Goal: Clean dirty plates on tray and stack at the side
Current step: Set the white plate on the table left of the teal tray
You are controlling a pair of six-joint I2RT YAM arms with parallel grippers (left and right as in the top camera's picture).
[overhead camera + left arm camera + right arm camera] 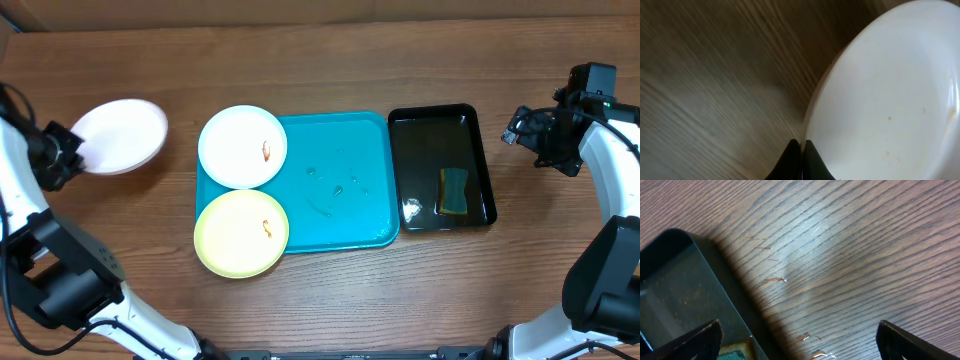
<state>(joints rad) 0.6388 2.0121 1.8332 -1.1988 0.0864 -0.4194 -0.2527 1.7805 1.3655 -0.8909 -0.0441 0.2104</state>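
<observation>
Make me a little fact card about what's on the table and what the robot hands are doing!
left gripper: shut on the rim of the held plate
held plate: white, left of blue tray
blue tray: smeared white plate and yellow-green plate at its left end
black tray: sponge inside
right gripper: open, empty

table (330,310): matt wood grain | tray (345,215): smooth plastic | black tray (480,160): glossy
</observation>
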